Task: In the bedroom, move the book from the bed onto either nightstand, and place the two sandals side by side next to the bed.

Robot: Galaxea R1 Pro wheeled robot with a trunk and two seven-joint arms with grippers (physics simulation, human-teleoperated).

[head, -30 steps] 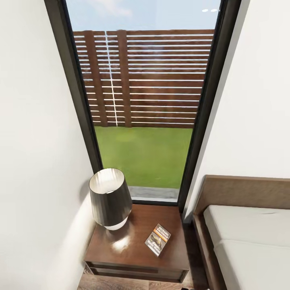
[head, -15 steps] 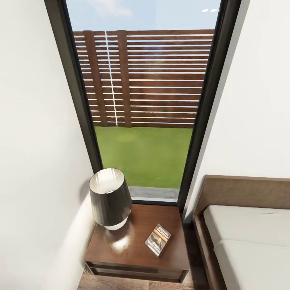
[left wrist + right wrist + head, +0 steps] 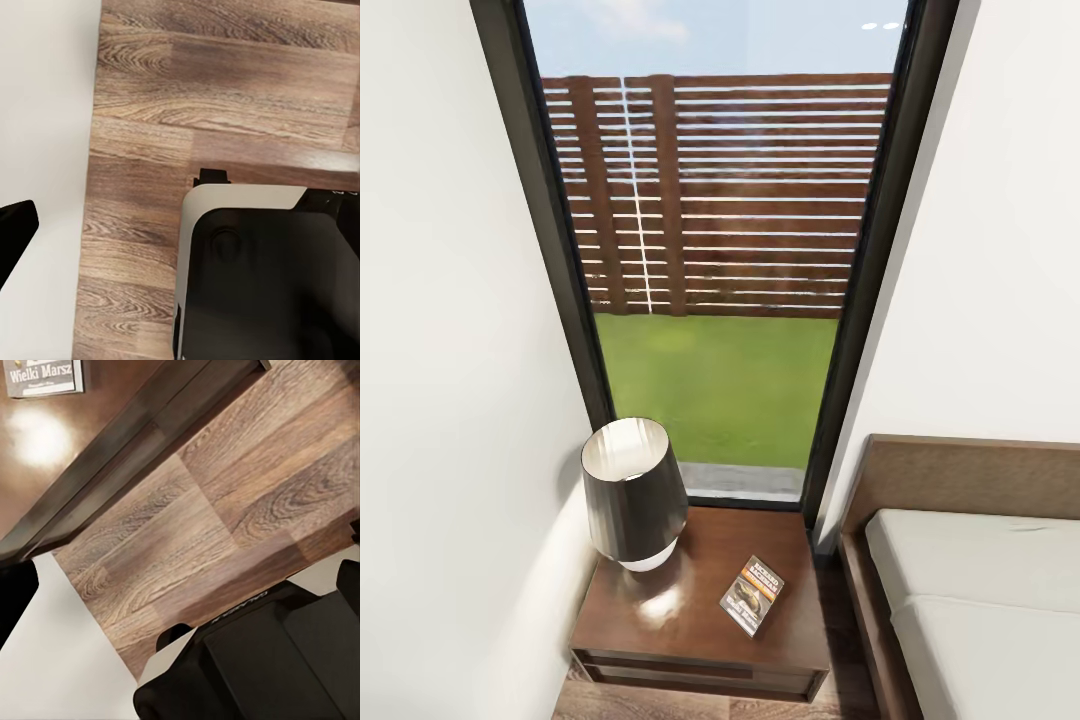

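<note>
The book [image 3: 752, 594], dark with an orange band, lies flat on the nightstand [image 3: 690, 630] to the right of a lamp. Its white-lettered corner [image 3: 41, 376] also shows on the nightstand's glossy top [image 3: 67, 450] in the right wrist view. The bed [image 3: 980, 600], with off-white mattress and brown headboard, stands right of the nightstand. A black fingertip [image 3: 13, 232] of my left gripper hangs in front of the white wall, with nothing beside it. A black fingertip [image 3: 11, 592] of my right gripper hangs in front of the nightstand, holding nothing. The sandals are out of view.
A dark-shaded lamp [image 3: 633, 495] stands on the nightstand's left half. A tall window [image 3: 710, 250] is behind it and a white wall [image 3: 450, 400] runs close on the left. My own base [image 3: 262, 277] stands on the wood floor [image 3: 225, 97] below the arms.
</note>
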